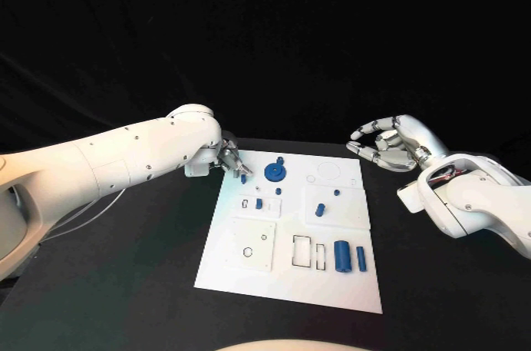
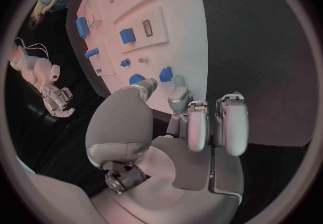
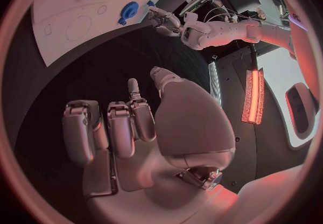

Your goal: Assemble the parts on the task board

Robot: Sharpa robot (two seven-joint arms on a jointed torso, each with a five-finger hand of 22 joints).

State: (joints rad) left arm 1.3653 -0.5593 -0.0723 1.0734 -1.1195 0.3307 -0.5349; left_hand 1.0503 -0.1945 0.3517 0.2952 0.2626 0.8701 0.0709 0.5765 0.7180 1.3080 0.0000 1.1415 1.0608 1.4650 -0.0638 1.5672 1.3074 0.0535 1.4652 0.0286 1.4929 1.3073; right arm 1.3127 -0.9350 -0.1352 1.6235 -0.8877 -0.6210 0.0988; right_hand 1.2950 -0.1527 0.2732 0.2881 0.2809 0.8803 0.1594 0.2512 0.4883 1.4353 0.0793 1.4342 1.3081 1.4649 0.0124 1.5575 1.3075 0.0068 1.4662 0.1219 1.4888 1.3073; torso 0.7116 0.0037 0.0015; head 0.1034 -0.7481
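From my remote station I see the white task board [image 1: 290, 282] lying in the middle of the black table [image 1: 122, 289], its small blue parts scattered over it: a round gear-like piece [image 1: 275, 169] at the far end, a small peg [image 1: 320, 210] near the middle, and two cylinders [image 1: 351, 256] lying side by side toward the near right corner. My left hand [image 1: 225, 160] sits at the board's far left corner, fingers pointed down close to a small blue part [image 1: 243, 178] at the board's edge; I cannot tell whether it pinches that piece or merely hovers beside it. My right hand [image 1: 390, 145] hangs above the table just off the board's far right corner, well apart from the parts, its fingers loosely curled yet separated and holding nothing.
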